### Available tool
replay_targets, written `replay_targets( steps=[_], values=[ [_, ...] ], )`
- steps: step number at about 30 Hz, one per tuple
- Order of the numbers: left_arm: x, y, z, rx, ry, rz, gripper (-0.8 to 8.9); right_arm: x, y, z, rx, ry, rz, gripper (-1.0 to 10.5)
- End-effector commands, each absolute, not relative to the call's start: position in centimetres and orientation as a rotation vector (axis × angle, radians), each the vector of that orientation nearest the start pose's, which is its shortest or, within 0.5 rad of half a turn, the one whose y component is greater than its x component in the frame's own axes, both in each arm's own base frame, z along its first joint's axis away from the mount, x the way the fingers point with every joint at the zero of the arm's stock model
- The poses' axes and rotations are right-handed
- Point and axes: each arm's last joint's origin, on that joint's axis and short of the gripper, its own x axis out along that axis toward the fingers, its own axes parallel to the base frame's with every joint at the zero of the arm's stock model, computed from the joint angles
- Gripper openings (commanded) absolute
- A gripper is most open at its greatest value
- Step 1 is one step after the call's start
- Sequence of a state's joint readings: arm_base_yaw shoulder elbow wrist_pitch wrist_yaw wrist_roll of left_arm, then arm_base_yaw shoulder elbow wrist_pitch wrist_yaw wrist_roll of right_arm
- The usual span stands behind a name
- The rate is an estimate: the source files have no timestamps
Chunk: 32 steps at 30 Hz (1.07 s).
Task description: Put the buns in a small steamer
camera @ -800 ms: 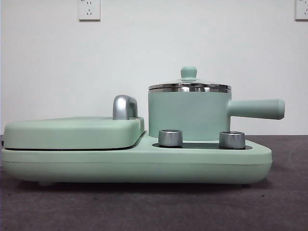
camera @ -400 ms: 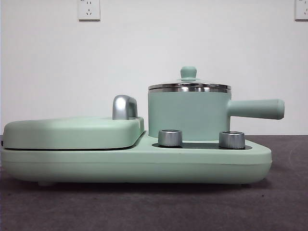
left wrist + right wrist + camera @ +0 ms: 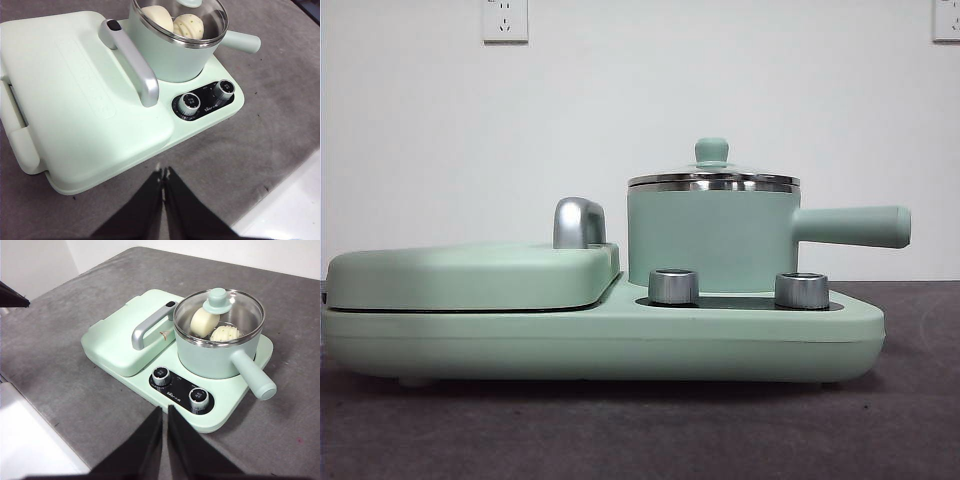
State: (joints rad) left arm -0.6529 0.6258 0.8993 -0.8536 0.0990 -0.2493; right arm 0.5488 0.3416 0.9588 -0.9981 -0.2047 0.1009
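Both arms hang back above the table, left gripper [image 3: 164,175] and right gripper [image 3: 164,412] closed and empty; the mint-green cylindrical steamer pot [image 3: 215,357] holds two white dough buns [image 3: 202,322] under its glass lid [image 3: 220,310]

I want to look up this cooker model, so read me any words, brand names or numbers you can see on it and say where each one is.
None can be read.
Control panel of the green cooker: white print beside the two knobs, too small and blurred to read.
Griddle lid: faint embossed marks, illegible.
Small steamer: no lettering visible.
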Motion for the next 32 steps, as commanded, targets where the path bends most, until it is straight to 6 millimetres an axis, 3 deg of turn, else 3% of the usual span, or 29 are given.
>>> replay_targets(
  steps=[1, 4, 11, 20, 27, 32],
  values=[
    [8.1, -6.4, 32.9, -0.093, 0.586, -0.651, 0.07, 1.8, 1.8, 35.0, 0.022, 0.399, 0.729, 0.2],
    [8.4, -5.7, 31.6, -0.14, 0.491, -0.607, 0.08, 1.8, 1.8, 35.0, 0.022, 0.399, 0.729, 0.2],
    [9.0, -2.6, 25.2, -0.226, 0.212, -0.347, 0.07, 1.8, 1.8, 35.0, 0.022, 0.399, 0.729, 0.2],
    [9.4, -0.9, 17.7, -0.085, 0.18, -0.147, 0.07, 1.8, 1.8, 35.0, 0.022, 0.399, 0.729, 0.2],
    [9.5, -0.3, 15.3, -0.096, 0.196, -0.037, 0.07, 1.8, 1.8, 35.0, 0.022, 0.399, 0.729, 0.2],
    [9.6, -0.3, 15.0, -0.079, 0.179, -0.036, 0.07, 1.8, 1.8, 35.0, 0.022, 0.399, 0.729, 0.2]
  ],
)
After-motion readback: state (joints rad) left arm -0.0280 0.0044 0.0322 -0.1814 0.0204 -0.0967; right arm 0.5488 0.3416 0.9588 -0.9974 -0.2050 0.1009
